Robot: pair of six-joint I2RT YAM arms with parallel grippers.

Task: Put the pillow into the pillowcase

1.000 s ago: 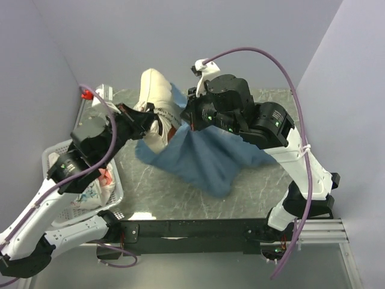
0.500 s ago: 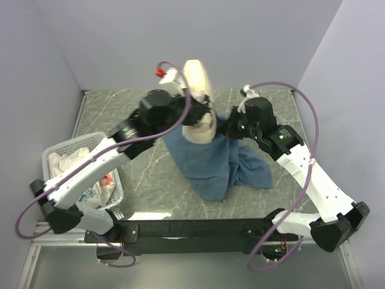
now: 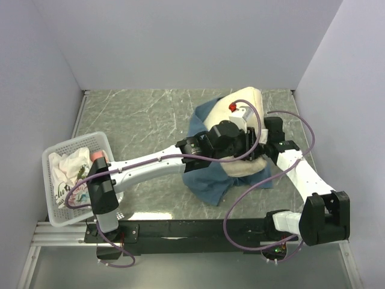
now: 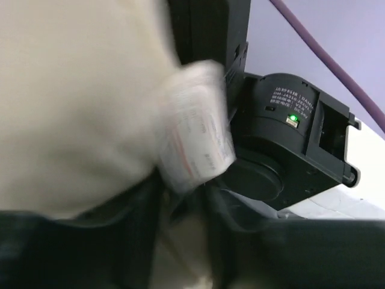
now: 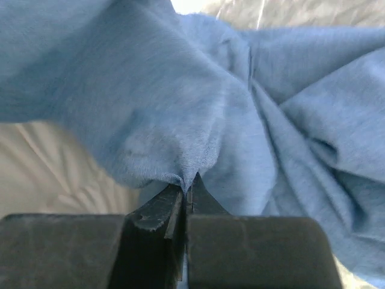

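Across the right side, the plump cream quilted pillow (image 3: 251, 98) lies just beside the right gripper (image 5: 185, 191), which is clamped on the blue knit pillowcase (image 5: 180, 108). Whether the left gripper (image 4: 178, 208) is closed cannot be told.

Soft, even light from above fills the top view, leaving only faint shadows on the tabletop (image 3: 138, 120). The left wrist view is blurred, with the pillow (image 4: 72, 90) and its tag (image 4: 195, 129) smeared close to the lens. The right wrist view renders the pillowcase (image 5: 198, 108) sharpest at its pinched fold and softer toward the edges. The right claw (image 5: 186, 186) sits dark in the near foreground.
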